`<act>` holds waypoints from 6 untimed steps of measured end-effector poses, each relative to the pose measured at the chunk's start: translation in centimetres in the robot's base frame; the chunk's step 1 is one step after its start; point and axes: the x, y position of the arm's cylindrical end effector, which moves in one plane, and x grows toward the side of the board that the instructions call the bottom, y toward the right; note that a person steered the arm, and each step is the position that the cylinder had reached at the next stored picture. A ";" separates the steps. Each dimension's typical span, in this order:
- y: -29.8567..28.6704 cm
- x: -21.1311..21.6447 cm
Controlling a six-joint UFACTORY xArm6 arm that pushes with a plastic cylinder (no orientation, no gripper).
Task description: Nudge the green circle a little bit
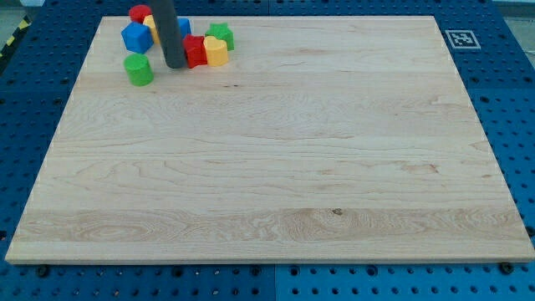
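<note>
Board [276, 167] of pale wood fills most of the camera view, lying on a blue perforated table [510, 100] that shows around its edges. All blocks are bunched near the view's top left corner of the board. The green circle [139, 70], a short cylinder, stands lowest and furthest left in the group, a little apart from the others. Above it sits a blue block [135, 37], shape roughly cubic, and above that a red block [140, 13] at the board's top edge, wholly inside the frame. A sliver of yellow shows between these 2 and the rod; its shape cannot be made out. The dark rod [167, 29] comes down from the view's top, and my tip [175, 65] rests on the board just right of the green circle, with a narrow gap of bare wood between them. No pincer exists on this arm: the rod ends plain and has hold of nothing. Just right of the tip a 2nd red block [195, 51] stands touching or nearly touching the rod, with a yellow block [216, 52] pressed against its right side. Behind those, a green block [221, 34] and a bit of a 2nd blue block [183, 27] show. A black-and-white marker [461, 38] is fixed at the board's top right corner.
</note>
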 end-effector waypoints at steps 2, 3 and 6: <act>-3.5 0.3; -3.7 0.1; -10.5 -1.8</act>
